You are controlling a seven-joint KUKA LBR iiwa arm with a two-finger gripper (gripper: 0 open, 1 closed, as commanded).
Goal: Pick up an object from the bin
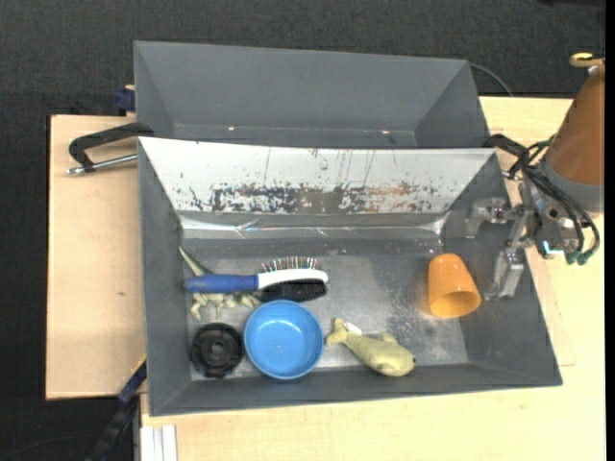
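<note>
My gripper (pixel 494 250) hangs over the bin's right wall, above the sloping side. Its two metal fingers stand apart, open, with nothing between them. Just left of and below the lower fingertip (pixel 507 279), an orange plastic cup (pixel 452 286) lies on its side on the bin floor, close to the finger but apart from it. Further left along the front lies a pale yellow toy whale (pixel 377 351).
A blue bowl (pixel 283 339) sits at the front centre with a black round lid (pixel 216 347) to its left. Behind them lie a blue-handled hairbrush (pixel 259 282) and some pale small pieces (pixel 217 303). The bin's walls slope steeply inward.
</note>
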